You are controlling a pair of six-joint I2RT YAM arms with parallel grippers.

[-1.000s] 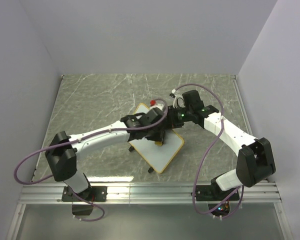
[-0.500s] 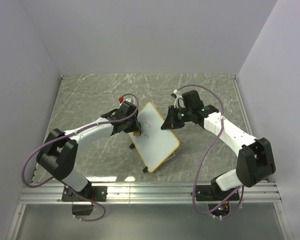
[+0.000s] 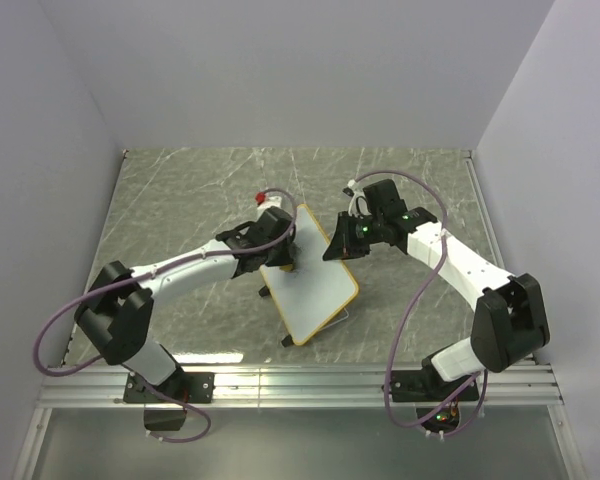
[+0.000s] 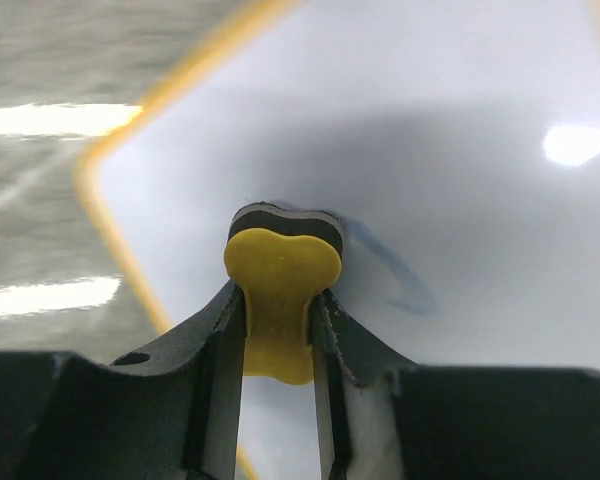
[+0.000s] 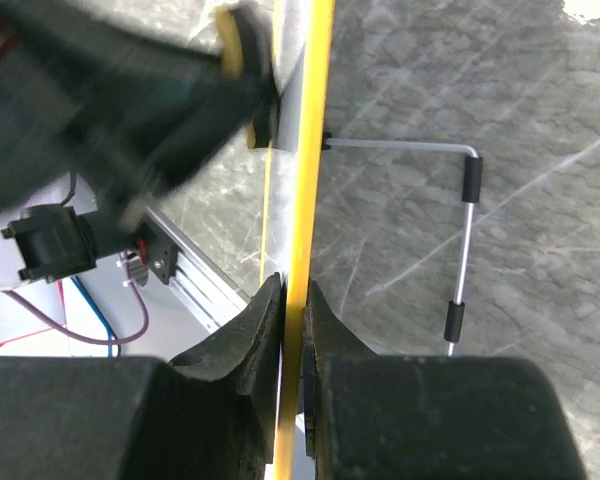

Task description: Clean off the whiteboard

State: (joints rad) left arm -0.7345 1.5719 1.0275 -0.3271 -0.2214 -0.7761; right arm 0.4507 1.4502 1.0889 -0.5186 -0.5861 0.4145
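Note:
The whiteboard (image 3: 315, 285), white with a yellow-orange rim, stands tilted mid-table. My right gripper (image 3: 338, 243) is shut on its upper right rim; the right wrist view shows the rim (image 5: 302, 200) edge-on between the jaws. My left gripper (image 3: 283, 258) is shut on the small yellow bone-shaped eraser (image 4: 278, 285) and presses its dark pad against the board's face near the left edge. A faint blue smear (image 4: 385, 268) shows on the board (image 4: 460, 180) right of the eraser.
The board's wire stand with black sleeves (image 5: 464, 240) sticks out behind it over the grey marbled table (image 3: 180, 200). An aluminium rail (image 3: 300, 385) runs along the near edge. Purple cables loop by both arms.
My left gripper with the eraser has swung from the board's middle out to its left edge, then back onto the upper left of the face. The board has tilted and shifted slightly.

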